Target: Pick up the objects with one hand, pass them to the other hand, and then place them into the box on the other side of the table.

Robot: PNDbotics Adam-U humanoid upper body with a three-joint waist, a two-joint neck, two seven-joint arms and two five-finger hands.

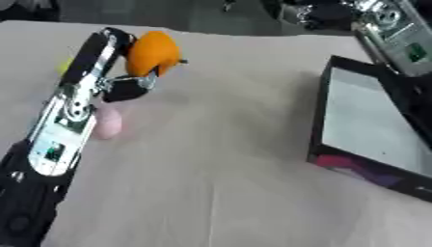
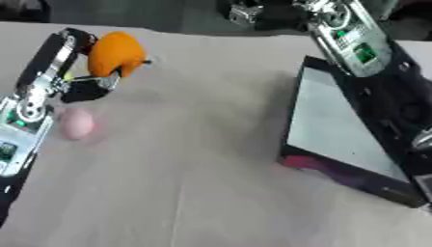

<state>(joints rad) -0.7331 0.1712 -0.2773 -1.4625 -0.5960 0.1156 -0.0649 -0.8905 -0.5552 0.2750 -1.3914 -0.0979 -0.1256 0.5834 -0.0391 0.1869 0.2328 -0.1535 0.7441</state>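
Note:
An orange rounded object (image 1: 154, 52) is held above the cloth-covered table at the far left, with my left hand (image 1: 127, 88) shut on it; dark fingers curl under and behind it. A pale pink rounded object (image 2: 76, 122) lies on the cloth right beside my left forearm. The black box (image 1: 318, 116) with a pale floor stands at the right, and nothing shows inside it. My right arm reaches in from the upper right above the box's far side. Its hand (image 2: 246, 11) shows only partly at the top edge.
A small yellow thing (image 1: 64, 65) peeks out behind my left forearm. The box's near wall (image 2: 337, 176) bears a pink and purple print. The beige cloth (image 1: 219, 159) covers the table between the arm and the box.

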